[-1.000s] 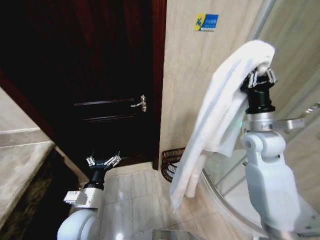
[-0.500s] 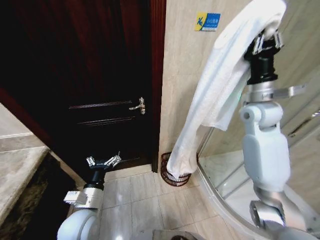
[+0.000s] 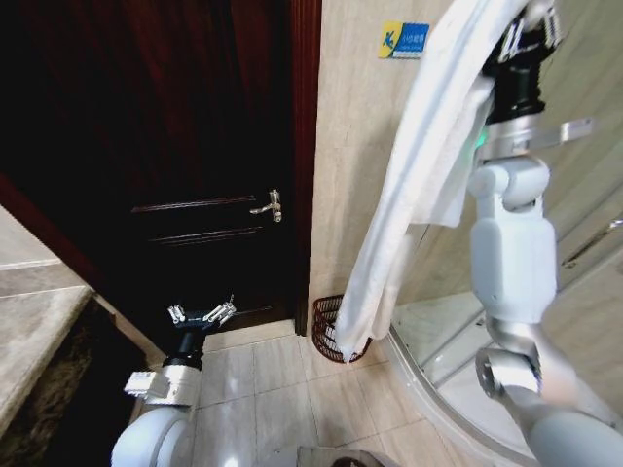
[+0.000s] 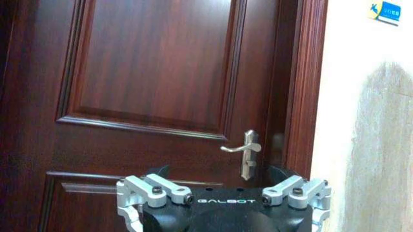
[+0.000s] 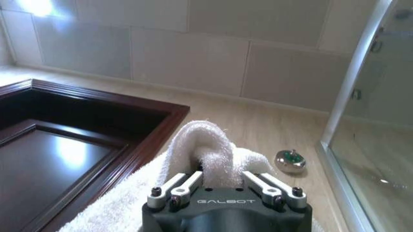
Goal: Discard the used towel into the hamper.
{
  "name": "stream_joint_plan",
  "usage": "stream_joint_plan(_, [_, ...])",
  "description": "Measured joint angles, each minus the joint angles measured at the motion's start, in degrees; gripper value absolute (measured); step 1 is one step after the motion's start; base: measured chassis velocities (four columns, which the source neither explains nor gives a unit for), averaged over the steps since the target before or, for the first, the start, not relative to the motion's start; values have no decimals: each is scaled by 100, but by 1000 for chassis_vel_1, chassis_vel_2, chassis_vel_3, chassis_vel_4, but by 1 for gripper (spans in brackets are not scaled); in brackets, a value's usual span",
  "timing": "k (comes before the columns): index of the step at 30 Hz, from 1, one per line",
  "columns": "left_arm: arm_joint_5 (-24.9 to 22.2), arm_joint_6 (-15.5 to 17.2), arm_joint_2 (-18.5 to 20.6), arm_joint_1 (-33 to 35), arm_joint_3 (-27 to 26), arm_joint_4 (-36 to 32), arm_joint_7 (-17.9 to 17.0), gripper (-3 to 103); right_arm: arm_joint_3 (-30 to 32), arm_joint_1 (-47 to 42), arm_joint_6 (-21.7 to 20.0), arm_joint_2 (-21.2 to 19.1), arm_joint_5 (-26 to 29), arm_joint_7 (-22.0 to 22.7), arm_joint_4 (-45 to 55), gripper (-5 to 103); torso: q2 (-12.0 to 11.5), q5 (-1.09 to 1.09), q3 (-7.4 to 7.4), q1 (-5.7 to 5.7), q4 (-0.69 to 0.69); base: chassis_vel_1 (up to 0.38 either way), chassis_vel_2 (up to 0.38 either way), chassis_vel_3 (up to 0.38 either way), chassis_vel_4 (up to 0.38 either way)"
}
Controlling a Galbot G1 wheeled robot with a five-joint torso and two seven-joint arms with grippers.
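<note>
Head view: my right gripper (image 3: 531,24) is raised high near the wall, pinching the towel (image 3: 409,214) by a bunched fold; the right wrist view shows that fold (image 5: 210,154) clamped between my fingers (image 5: 184,186). Towel's long axis runs almost straight down from the pinch, slanting slightly toward my left side. Its free end hangs just over the hamper (image 3: 326,321), which sits on the floor far below my fingers, tucked between the door frame and the shower enclosure (image 3: 458,331). So hamper lies directly beneath the hanging end, well under the pinch point; I judge lowering keeps it lined up. Right arm is the nearer one. My left gripper (image 3: 201,315) is parked low, well apart, fingers spread, empty, facing the door (image 4: 161,72).
</note>
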Motion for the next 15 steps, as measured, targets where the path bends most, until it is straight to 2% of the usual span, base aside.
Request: stream_joint_plan(15, [0,0,0,0,0,0,0,100,-50,380,268,147,-34,-122,-672,12,0,-1,0,1,1,0,0,0,0])
